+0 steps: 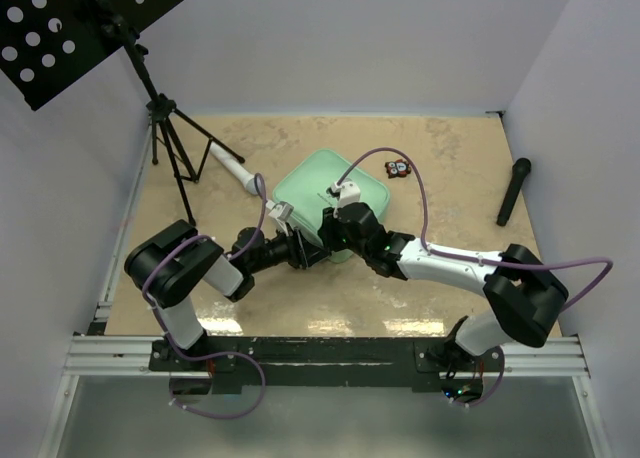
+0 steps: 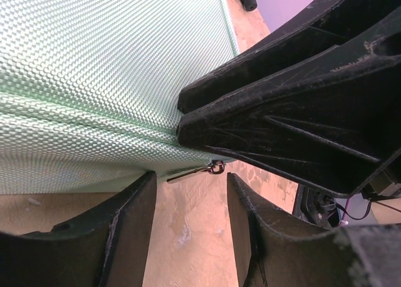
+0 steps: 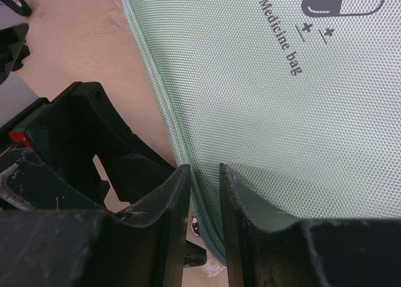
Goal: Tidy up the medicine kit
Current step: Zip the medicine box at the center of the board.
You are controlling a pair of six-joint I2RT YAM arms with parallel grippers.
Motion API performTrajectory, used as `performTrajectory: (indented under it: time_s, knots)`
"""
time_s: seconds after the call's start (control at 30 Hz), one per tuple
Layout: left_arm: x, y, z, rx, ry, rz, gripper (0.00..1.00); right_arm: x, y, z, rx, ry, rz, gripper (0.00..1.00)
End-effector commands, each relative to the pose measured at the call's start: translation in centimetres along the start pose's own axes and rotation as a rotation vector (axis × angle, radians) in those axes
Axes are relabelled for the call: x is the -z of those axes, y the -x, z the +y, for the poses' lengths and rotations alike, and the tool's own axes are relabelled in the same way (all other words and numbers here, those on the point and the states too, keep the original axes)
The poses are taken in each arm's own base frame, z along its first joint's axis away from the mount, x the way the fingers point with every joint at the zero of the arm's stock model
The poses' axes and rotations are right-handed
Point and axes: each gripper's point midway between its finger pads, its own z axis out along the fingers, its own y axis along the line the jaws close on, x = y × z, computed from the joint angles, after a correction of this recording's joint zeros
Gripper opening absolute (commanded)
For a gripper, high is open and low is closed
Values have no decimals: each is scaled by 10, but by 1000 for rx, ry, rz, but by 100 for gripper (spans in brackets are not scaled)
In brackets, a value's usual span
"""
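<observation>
Left claw (image 2: 190, 178) gapes (zip pull (image 2: 199, 170) just beyond); right claw (image 3: 203, 172) pinches the edge of the medicine kit (image 3: 263, 124) on the counter (image 1: 450, 178).

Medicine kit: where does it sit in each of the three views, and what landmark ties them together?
Top external: the medicine kit sits at the picture's centre.
Left wrist: the kit fills the upper left, textured green.
Right wrist: the kit fills the upper right, printed lid showing.
Shared landmark: the right tool, clamped on the kit's near edge.
</observation>
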Motion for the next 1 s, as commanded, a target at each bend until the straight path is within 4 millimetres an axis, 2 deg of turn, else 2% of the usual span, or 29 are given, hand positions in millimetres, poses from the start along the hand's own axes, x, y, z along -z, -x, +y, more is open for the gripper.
performTrajectory:
  time_s: [0.0, 0.3, 0.77, 0.97]
  knots:
    - [15, 97, -113, -308, -430, -429, 51, 5, -66, 3, -15, 47, 223, 29]
    - [13, 101, -118, -299, -443, -438, 43, 6, -67, 4, -28, 48, 222, 29]
    - [17, 104, -136, -306, -486, -454, 50, 5, -66, 4, -37, 48, 219, 29]
    - [17, 104, -140, -312, -503, -452, 40, 5, -66, 4, -39, 48, 219, 29]
